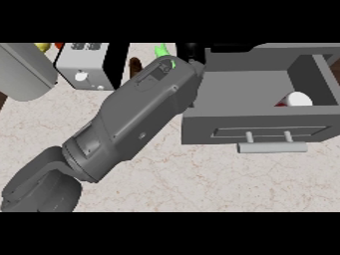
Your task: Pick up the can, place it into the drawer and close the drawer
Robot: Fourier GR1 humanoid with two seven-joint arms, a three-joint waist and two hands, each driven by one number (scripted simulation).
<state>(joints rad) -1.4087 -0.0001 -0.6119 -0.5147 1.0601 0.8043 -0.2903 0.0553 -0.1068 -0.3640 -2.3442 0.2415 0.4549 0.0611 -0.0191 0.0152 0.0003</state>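
The left hand (192, 54) is mostly hidden behind its grey forearm (132, 119), so its fingers cannot be judged. To its right, the round can (296, 99) lies inside the open boxy grey drawer (257, 127) on the marbled worktop (202, 179).

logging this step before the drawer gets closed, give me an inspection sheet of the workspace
surface: pale marbled counter, dark strip at its left edge.
job's things: grey drawer open, handle toward the robot; can inside at its right, white top showing.
clutter: white toaster-like appliance at the back; large grey rounded object back left.
hands: left forearm reaches diagonally toward the drawer's back left corner; left hand mostly hidden there, fingers not readable. right hand not in view.
cables: nothing seen.
surroundings: small green item and yellow item at the back edge.
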